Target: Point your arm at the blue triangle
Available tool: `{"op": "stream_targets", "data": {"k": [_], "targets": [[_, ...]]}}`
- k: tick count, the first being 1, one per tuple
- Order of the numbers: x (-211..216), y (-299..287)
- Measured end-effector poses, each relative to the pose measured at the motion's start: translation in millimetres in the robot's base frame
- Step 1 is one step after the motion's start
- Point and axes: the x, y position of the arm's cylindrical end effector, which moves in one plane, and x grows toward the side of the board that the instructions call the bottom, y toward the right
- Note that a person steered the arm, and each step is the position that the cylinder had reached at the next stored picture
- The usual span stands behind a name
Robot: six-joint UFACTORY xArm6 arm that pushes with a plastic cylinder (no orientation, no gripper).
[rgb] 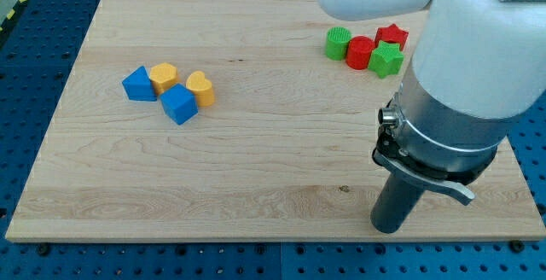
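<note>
The blue triangle (138,84) lies on the wooden board at the view's left, touching a yellow hexagon-like block (164,77). A blue cube (179,105) sits just below and right of them, next to a yellow heart-shaped block (200,88). My tip (391,227) rests on the board near the view's bottom right, far from the blue triangle. The arm's white and grey body rises above the tip and hides part of the board's right side.
A green cylinder (339,43), a red cylinder, a red star (392,36) and a green star (386,60) cluster at the view's top right. The wooden board (273,152) lies on a blue perforated table.
</note>
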Motion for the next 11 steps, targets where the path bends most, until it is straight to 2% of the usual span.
{"op": "stream_targets", "data": {"k": [2, 5, 6, 7, 8, 9, 10, 11], "targets": [[-1, 4], [-175, -57], [-196, -76], [-257, -143], [-285, -238], [-282, -340], [-265, -368], [-263, -362]]}}
